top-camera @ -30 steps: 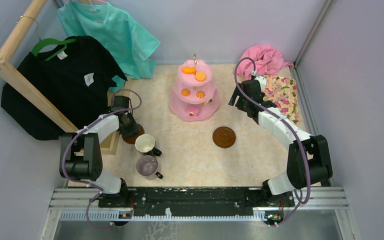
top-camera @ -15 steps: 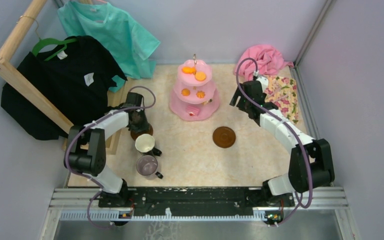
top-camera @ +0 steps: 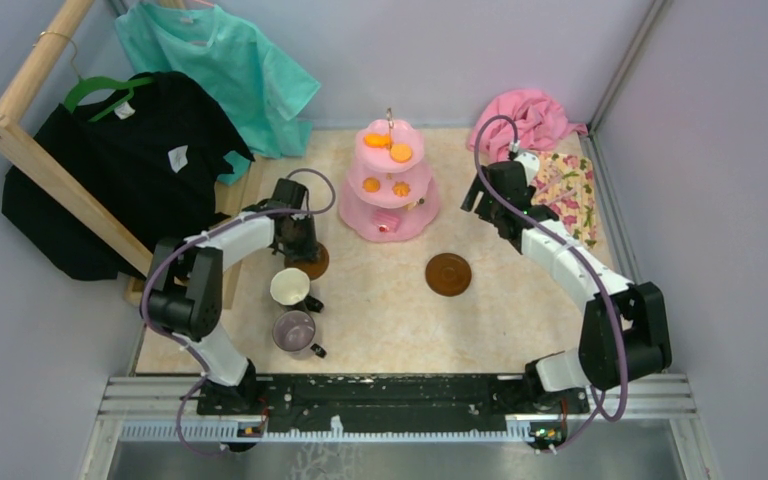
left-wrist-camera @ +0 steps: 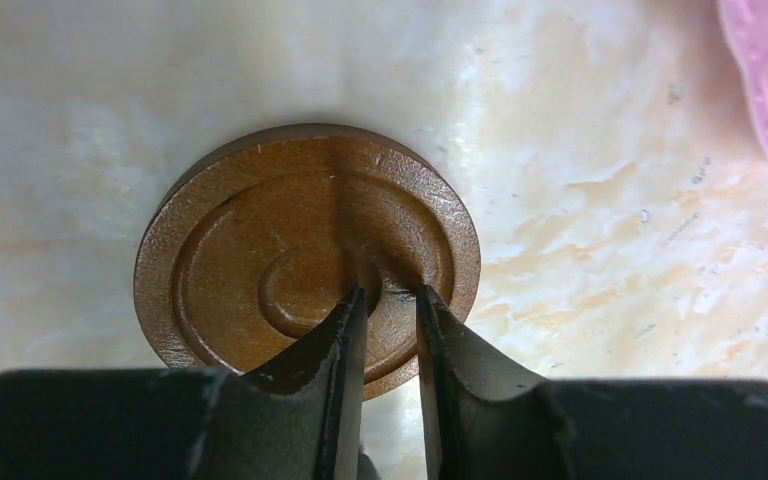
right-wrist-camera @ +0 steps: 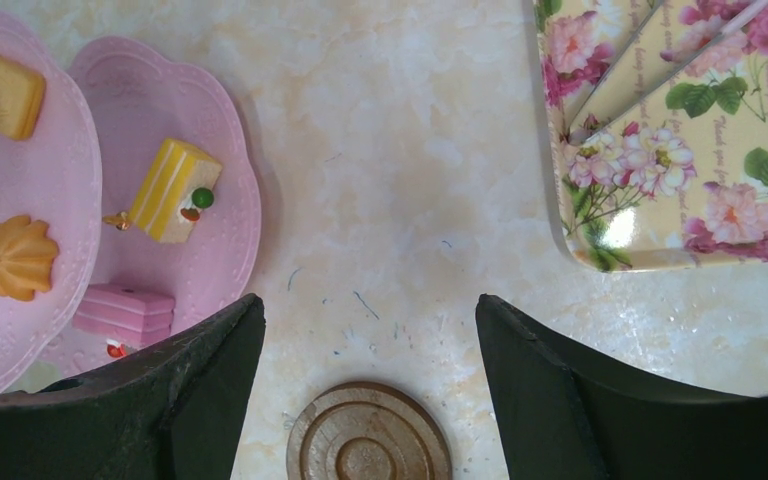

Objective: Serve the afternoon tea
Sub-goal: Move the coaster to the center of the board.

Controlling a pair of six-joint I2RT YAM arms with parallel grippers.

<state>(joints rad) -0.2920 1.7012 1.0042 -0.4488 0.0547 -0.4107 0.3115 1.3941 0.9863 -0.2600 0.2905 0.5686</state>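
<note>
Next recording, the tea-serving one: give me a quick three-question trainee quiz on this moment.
1. True or false: the right gripper is shut.
2. What does the left gripper slide along? A) a teapot B) the brown saucer C) a spoon
3. How many mugs stand on the table?

Key
1. False: it is open, with nothing between its fingers.
2. B, with the fingertips resting on top, inside its rim.
3. Two: the white mug and the grey-purple mug.
</note>
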